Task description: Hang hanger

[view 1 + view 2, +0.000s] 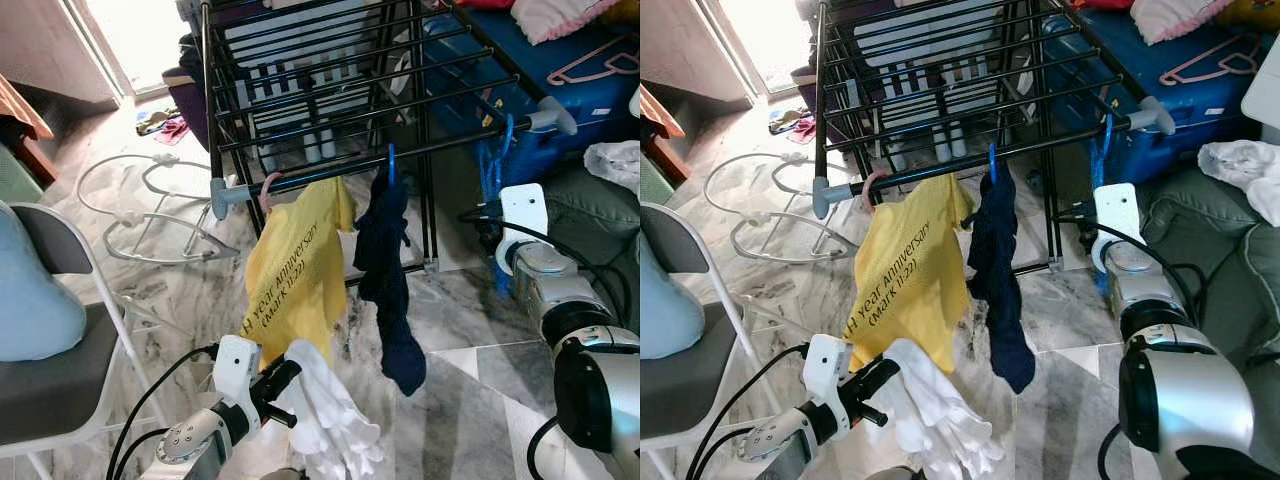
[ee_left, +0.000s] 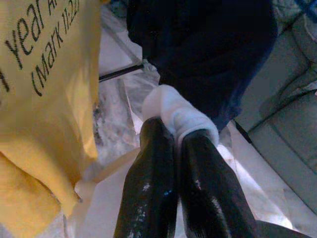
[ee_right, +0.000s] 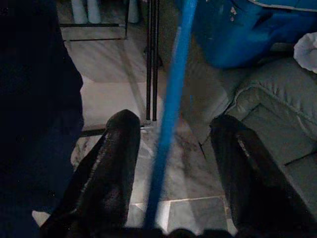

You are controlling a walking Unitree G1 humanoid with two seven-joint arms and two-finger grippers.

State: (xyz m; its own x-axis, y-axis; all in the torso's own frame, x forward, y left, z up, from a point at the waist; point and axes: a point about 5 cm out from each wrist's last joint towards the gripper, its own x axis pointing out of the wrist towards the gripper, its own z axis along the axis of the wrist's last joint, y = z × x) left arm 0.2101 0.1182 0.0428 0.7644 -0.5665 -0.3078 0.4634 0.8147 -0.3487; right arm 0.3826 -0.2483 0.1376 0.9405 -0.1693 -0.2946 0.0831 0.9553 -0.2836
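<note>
A blue hanger [image 1: 497,150] hangs from the right end of the black drying rack's front rail [image 1: 450,140]. My right gripper [image 3: 173,124] is open, and the hanger's blue bar [image 3: 171,89] runs between its two fingers without touching either. Further left on the rail hang a yellow T-shirt [image 1: 295,270] on a pink hanger [image 1: 268,188] and a navy garment [image 1: 385,270] on another blue hanger [image 1: 391,160]. Low in front, my left gripper [image 1: 282,380] is shut on a white cloth [image 1: 325,410], which bulges past the fingertips [image 2: 158,129].
A grey folding chair [image 1: 60,370] with a pale blue cushion [image 1: 30,300] stands at the left. A white tube frame [image 1: 150,210] lies on the marble floor. A blue case [image 1: 560,90] carrying a pink hanger [image 1: 590,62] and a grey sofa [image 1: 600,210] crowd the right.
</note>
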